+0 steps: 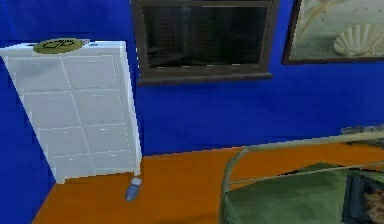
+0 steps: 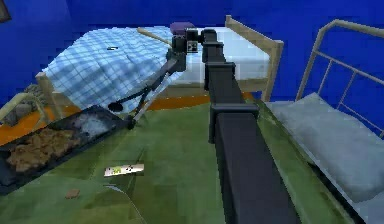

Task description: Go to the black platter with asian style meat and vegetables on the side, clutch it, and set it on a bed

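The black platter (image 2: 48, 148) with brown meat and pale vegetables lies at the arm side view's left, on a green cover (image 2: 180, 150). The arm's dark bar (image 2: 235, 130) rises from the bottom edge to the gripper's body near the top. From there the thin fingers slant down and left, and my gripper (image 2: 132, 118) ends at the platter's right corner. I cannot tell whether it holds anything. Beyond it stands a bed with a blue checked cover (image 2: 105, 55) in a wooden frame.
A second bed with a grey mattress (image 2: 330, 130) and metal rails stands at the right. A small white flat object (image 2: 125, 170) lies on the green cover. In the forward view stand a white chest of drawers (image 1: 80, 105), a dark window (image 1: 205, 40), a small blue object (image 1: 132, 190) and a green bed's rail (image 1: 290, 155).
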{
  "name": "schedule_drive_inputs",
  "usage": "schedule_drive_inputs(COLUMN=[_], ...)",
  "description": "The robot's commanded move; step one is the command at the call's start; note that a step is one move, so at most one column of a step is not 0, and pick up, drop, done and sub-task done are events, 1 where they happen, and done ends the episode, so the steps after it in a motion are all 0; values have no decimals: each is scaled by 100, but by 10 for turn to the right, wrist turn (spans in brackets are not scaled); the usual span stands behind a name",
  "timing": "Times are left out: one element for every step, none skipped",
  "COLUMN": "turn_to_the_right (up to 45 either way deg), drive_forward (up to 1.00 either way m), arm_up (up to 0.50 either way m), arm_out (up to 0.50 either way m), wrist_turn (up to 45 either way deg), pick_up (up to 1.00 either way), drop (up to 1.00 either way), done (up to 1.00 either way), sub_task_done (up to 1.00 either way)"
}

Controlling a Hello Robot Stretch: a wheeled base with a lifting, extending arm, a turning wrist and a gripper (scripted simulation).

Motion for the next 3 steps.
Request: schedule_drive_inputs(turn_to_the_right=[0, 0, 0], drive_forward=[0, 0, 0], arm_up=[0, 0, -26], arm_out=[0, 0, 0], wrist_turn=[450, 120, 0], pick_up=[0, 0, 0], drop=[0, 0, 0], done=[0, 0, 0], sub_task_done=[0, 0, 0])
